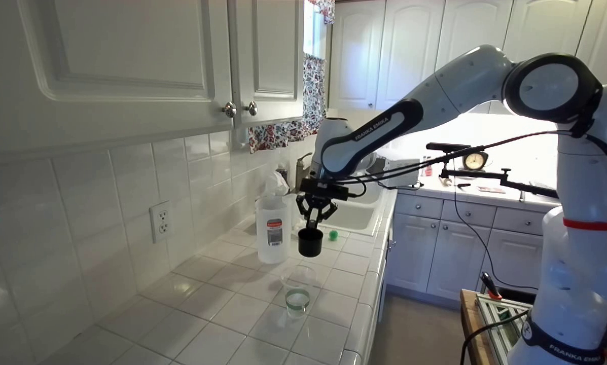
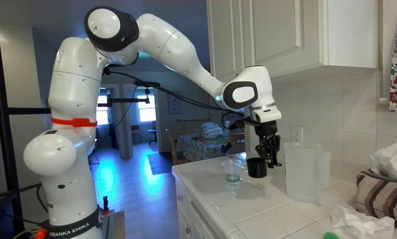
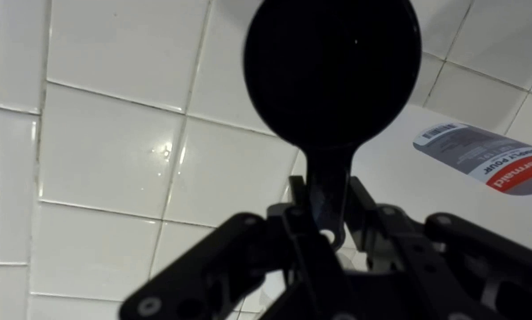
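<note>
My gripper (image 3: 326,192) is shut on the handle of a small black measuring cup (image 3: 332,75), its fingers pressing from both sides. In both exterior views the cup (image 1: 310,244) hangs upright above the white tiled counter. Its inside is too dark in the wrist view to tell what it contains. A clear plastic cup (image 1: 297,300) with a green band or green contents low down stands on the counter, in front of the held cup in an exterior view. Close beside the gripper rises a translucent white pitcher (image 2: 302,176) with a red and grey label (image 3: 488,155).
A green scrubber (image 1: 333,235) lies on the counter near the sink (image 1: 351,215). A striped tissue box (image 2: 384,199) and crumpled tissue (image 2: 362,220) sit beyond the pitcher. The tiled wall with an outlet (image 1: 161,221) and upper cabinets (image 1: 131,61) border the counter.
</note>
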### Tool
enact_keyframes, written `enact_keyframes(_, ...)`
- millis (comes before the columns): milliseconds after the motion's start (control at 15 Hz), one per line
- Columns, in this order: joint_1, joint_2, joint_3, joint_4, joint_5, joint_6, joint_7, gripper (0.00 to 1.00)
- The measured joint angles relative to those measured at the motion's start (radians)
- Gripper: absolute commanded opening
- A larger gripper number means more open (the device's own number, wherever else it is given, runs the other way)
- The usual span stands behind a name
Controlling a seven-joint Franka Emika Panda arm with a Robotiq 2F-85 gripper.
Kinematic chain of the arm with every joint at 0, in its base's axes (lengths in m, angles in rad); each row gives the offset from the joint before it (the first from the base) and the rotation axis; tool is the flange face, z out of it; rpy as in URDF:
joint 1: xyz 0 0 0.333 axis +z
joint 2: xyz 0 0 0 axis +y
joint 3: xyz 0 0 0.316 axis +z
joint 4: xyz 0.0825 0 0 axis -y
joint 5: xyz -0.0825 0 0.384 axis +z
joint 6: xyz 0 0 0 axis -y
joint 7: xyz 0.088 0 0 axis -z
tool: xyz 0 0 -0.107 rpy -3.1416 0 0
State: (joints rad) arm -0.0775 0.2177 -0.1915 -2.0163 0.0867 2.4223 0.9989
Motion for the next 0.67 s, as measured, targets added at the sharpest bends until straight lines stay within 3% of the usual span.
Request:
enact_keyframes(333,0.025,-0.003,0.004,0.029,-0.083,-0.035,0.0,0.06)
enact_keyframes(667,0.042,-0.011,0.033,0.034,-0.097,-0.053,0.0,0.06)
